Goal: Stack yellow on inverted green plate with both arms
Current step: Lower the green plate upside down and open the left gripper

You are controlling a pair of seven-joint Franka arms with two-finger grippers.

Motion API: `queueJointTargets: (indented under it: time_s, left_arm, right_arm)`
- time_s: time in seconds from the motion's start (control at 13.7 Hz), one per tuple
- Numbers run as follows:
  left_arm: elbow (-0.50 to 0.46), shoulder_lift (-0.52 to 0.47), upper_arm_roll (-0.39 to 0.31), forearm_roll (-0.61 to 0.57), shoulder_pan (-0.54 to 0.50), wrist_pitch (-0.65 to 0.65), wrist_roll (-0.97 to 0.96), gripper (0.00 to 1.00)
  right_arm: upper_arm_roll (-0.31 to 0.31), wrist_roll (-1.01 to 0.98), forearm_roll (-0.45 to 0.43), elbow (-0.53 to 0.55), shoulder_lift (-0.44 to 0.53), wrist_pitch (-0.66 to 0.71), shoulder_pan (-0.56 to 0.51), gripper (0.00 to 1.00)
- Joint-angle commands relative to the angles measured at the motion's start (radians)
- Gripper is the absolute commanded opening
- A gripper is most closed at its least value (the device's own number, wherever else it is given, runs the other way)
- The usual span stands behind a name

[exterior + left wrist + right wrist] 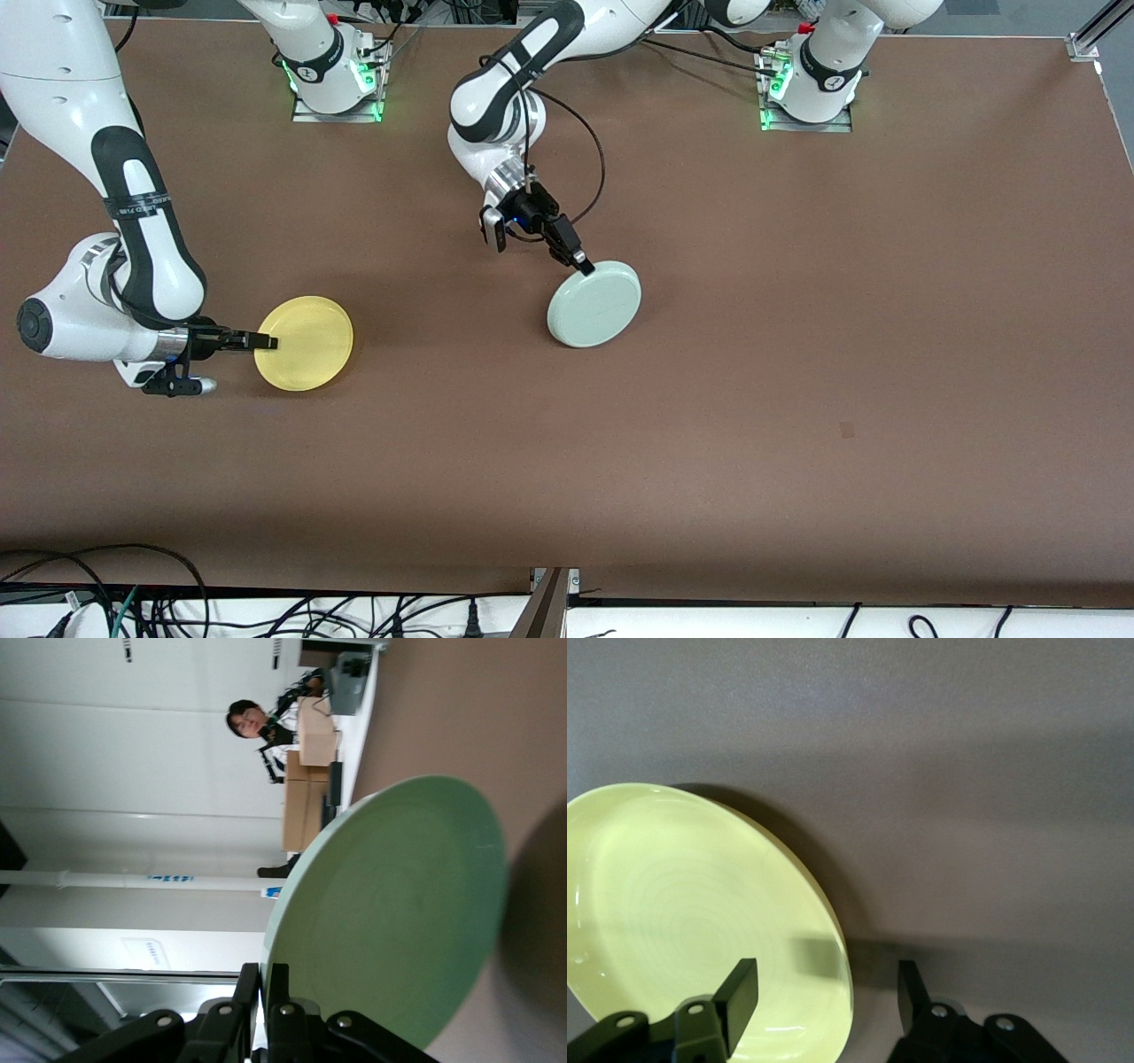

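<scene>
The pale mint-green plate (594, 306) is near the table's middle, tilted, with its ringed underside showing. My left gripper (582, 260) is shut on its rim at the edge farther from the front camera. In the left wrist view the left gripper (264, 970) pinches the rim of the green plate (399, 912) between its two fingers. The yellow plate (306, 344) lies right side up toward the right arm's end of the table. My right gripper (268, 342) is open at its rim. In the right wrist view the right gripper (827, 979) straddles the rim of the yellow plate (682, 912), one finger over the inside and one outside.
The two arm bases (337, 84) (811, 89) stand along the table's edge farthest from the front camera. Cables (133, 602) lie below the table's near edge. A small dark mark (846, 430) is on the brown tabletop.
</scene>
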State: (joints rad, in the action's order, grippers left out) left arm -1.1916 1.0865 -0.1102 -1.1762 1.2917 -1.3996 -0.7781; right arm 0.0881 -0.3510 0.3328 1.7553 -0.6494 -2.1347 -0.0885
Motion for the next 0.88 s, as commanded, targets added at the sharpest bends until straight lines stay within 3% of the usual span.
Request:
queueJointTargets:
  time_s: [0.0, 0.15, 0.44, 0.58, 0.8]
  left_arm:
    - [0.026, 0.015, 0.0, 0.059, 0.047, -0.018, -0.032, 1.0]
    - [0.027, 0.006, 0.041, 0.082, 0.055, -0.021, -0.131, 1.0]
    - [0.044, -0.028, 0.11, 0.134, 0.035, -0.091, -0.321, 1.0]
    - [0.085, -0.03, 0.11, 0.199, 0.034, -0.145, -0.392, 1.0]
    - [0.119, -0.056, 0.11, 0.304, 0.008, -0.283, -0.507, 1.0]
  right_arm:
    - [-0.007, -0.036, 0.023, 0.013, 0.005, -0.007, -0.008, 0.49]
    - [-0.007, -0.051, 0.023, 0.012, 0.005, -0.004, -0.008, 0.25]
    - [-0.007, -0.077, 0.023, 0.01, 0.005, 0.002, -0.011, 0.05]
    - [-0.007, -0.077, 0.023, 0.003, 0.007, 0.004, -0.011, 0.0]
    - [-0.01, -0.077, 0.025, -0.029, 0.019, 0.041, -0.01, 0.0]
